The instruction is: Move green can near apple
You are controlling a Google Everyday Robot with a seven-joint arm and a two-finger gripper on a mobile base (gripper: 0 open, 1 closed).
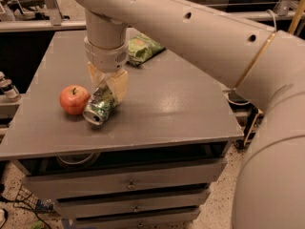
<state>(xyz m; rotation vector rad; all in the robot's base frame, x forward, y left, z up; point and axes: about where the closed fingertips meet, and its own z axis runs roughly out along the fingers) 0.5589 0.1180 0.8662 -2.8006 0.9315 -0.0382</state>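
The green can (99, 106) lies on its side on the grey table (171, 104), its silver end facing front-left. It sits just right of the red apple (74, 99), almost touching it. My gripper (107, 86) reaches straight down from the big white arm and straddles the can's rear end. Its pale fingers (119, 84) open on either side of the can. The can's underside rests on the tabletop.
A crinkled green snack bag (142, 48) lies at the back of the table behind the arm. The table's front edge (119, 147) runs just in front of the can, with drawers below. A shelf with small items stands at the left (7, 87).
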